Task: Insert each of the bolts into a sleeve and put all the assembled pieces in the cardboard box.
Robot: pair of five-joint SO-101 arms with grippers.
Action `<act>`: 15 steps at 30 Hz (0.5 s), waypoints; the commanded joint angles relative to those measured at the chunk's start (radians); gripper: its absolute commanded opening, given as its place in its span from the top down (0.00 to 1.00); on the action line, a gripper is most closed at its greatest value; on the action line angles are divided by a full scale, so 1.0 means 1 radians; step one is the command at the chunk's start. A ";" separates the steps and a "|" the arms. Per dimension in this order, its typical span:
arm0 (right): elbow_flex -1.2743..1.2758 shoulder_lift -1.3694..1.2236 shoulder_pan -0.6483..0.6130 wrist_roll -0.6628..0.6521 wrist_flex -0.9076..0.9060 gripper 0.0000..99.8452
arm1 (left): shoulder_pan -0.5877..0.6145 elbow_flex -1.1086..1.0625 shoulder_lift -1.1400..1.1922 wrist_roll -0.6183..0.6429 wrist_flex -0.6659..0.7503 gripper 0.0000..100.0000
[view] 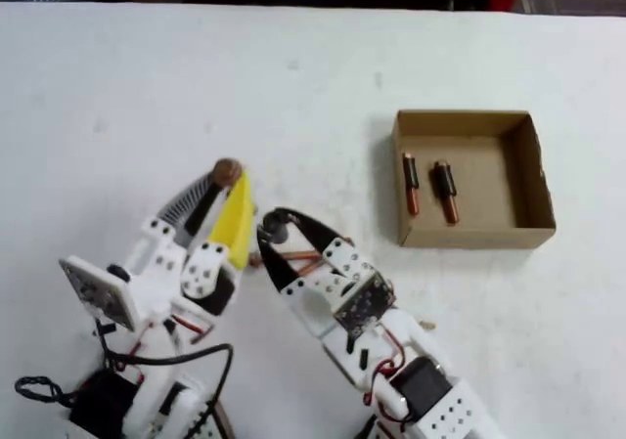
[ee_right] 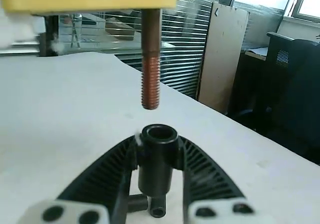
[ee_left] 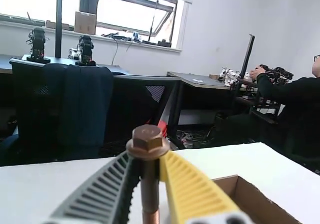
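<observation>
My left gripper [view: 227, 180], with one grey and one yellow finger [ee_left: 192, 194], is shut on a copper bolt [ee_left: 146, 140] held upright, hex head up. Its threaded end [ee_right: 150, 84] hangs just above a black sleeve [ee_right: 158, 156], apart from it. My right gripper [view: 272, 227] is shut on that sleeve [view: 274, 226], whose open bore faces up under the bolt. The cardboard box [view: 518, 126] stands to the right of both arms, with two assembled pieces [view: 411, 185] [view: 446, 192] lying inside. One corner of the box [ee_left: 245, 194] appears beyond the yellow finger.
A loose bolt [view: 296, 256] lies on the white table under the right gripper's fingers. Loose black sleeves [ee_right: 150, 204] lie on the table below the held sleeve. The table's far half is bare white surface [view: 245, 77] apart from the box.
</observation>
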State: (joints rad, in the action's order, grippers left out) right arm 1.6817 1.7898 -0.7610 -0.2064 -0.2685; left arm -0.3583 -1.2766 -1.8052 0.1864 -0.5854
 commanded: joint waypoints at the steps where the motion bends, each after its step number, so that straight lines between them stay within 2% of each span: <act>1: 0.009 0.012 -0.005 0.011 0.025 0.98 | 0.001 0.018 -0.013 0.003 0.051 0.98; 10: 0.009 0.012 -0.008 0.011 -0.008 0.98 | -0.007 -0.002 -0.013 0.003 0.077 0.98; 15: 0.009 0.012 -0.070 0.002 -0.059 0.98 | -0.008 -0.015 -0.013 0.005 0.077 0.98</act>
State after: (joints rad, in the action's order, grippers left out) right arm 1.6817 1.7898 -0.7917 -0.2064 -0.2992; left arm -0.3583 -1.3073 -1.8067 0.1880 -0.5439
